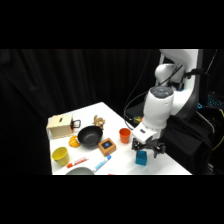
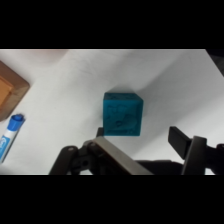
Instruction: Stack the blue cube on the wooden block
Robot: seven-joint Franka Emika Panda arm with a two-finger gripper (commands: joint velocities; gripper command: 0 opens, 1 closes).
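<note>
Blue cube (image 1: 141, 158) on white table (image 1: 112, 117) near front right edge, directly under gripper (image 1: 148, 148). Side view: wooden block (image 1: 107, 146) left of cube, well apart; orange cup (image 1: 124, 135) between and behind them; black pan (image 1: 89, 135) left of block; pale wooden box (image 1: 59, 125) at far left; yellow cup (image 1: 61, 156) in front; marker pen (image 1: 101, 163) near front edge.

Wrist view: blue cube (image 2: 122, 113) on bare table, untouched. Gripper (image 2: 142, 142) jaws apart, fingers (image 2: 181, 140) just short of cube. Wooden block (image 2: 9, 92) corner at left edge, marker pen (image 2: 9, 135) below it.
</note>
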